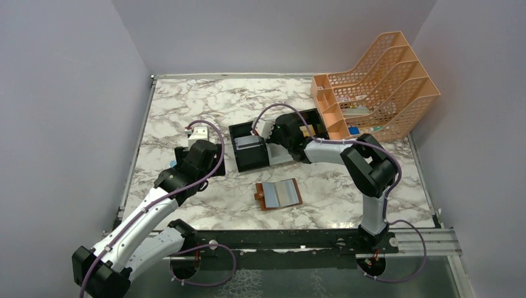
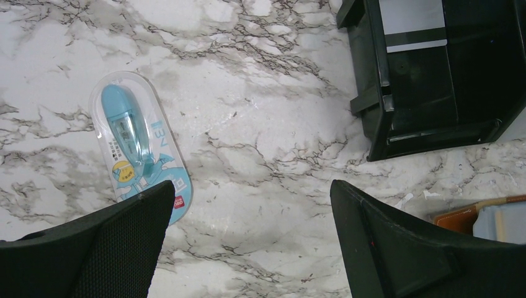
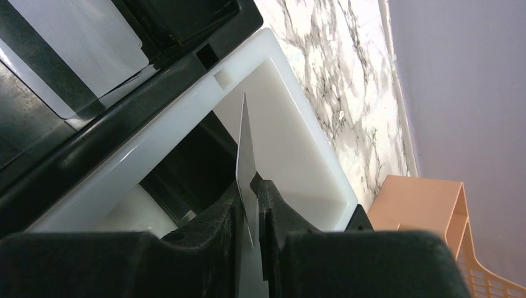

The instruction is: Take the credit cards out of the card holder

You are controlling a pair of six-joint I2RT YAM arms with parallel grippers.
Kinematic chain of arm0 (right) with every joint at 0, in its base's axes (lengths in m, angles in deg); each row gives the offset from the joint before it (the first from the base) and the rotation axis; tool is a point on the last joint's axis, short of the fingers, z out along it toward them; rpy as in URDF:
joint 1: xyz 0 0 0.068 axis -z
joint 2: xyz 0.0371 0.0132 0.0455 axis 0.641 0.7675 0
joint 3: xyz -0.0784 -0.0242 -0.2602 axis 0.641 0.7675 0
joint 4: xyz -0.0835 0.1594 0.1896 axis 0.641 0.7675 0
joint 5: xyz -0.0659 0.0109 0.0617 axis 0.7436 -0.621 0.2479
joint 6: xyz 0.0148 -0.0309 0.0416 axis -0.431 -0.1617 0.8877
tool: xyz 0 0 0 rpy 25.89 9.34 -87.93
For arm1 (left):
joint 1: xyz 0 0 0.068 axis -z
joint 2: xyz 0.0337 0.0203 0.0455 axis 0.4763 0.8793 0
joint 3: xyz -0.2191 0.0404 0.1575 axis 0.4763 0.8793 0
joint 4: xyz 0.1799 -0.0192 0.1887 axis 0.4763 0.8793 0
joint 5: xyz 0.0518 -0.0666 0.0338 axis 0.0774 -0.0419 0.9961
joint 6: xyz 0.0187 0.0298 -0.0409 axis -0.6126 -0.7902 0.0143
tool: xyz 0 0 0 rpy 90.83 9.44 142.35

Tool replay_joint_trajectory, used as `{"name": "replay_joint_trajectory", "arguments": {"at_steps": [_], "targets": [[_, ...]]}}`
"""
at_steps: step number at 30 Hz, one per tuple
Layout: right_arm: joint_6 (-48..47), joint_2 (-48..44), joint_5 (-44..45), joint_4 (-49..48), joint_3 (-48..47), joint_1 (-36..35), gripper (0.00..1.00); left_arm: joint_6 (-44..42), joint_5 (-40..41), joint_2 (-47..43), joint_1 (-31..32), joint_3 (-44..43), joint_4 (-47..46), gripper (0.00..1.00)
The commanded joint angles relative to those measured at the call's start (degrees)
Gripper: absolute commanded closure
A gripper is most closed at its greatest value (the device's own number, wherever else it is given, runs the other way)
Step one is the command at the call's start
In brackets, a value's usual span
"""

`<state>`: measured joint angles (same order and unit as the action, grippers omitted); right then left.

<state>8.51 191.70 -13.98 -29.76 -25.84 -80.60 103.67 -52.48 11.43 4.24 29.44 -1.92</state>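
The card holder (image 1: pixel 279 194) lies open on the marble at front centre, brown leather with pale blue pockets; its corner (image 2: pixel 490 218) shows in the left wrist view. My right gripper (image 3: pixel 251 186) is shut on a thin pale credit card (image 3: pixel 245 146), held edge-on over the white compartment (image 3: pixel 291 136) of the black-and-white tray (image 1: pixel 251 162). Another card (image 3: pixel 74 49), pale with a dark stripe, lies flat in the tray's black compartment. My left gripper (image 2: pixel 251 186) hangs open over bare marble left of the tray, with nothing between its fingers.
A blister pack with a blue correction tape (image 2: pixel 139 146) lies on the marble to the left of the tray. An orange mesh file rack (image 1: pixel 378 81) stands at the back right. Grey walls close in the table on three sides.
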Motion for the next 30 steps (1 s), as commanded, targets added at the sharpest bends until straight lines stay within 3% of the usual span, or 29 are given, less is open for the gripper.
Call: {"name": "replay_joint_trajectory", "arguments": {"at_steps": [1,9,30], "targets": [[-1.54,1.12,-2.37,1.9,-1.14,-0.4,0.82,-0.66,1.33,0.52,-0.26,-1.38,-0.25,0.01],[-2.59,0.41,-2.73,3.18,-0.37,-0.36,0.69,-0.94,0.51,1.74,-0.26,-1.55,-0.27,0.01],[2.98,-2.71,-6.58,4.3,-1.09,-0.3,0.6,-1.11,0.17,1.26,-0.26,-1.55,-0.21,0.01]]}}
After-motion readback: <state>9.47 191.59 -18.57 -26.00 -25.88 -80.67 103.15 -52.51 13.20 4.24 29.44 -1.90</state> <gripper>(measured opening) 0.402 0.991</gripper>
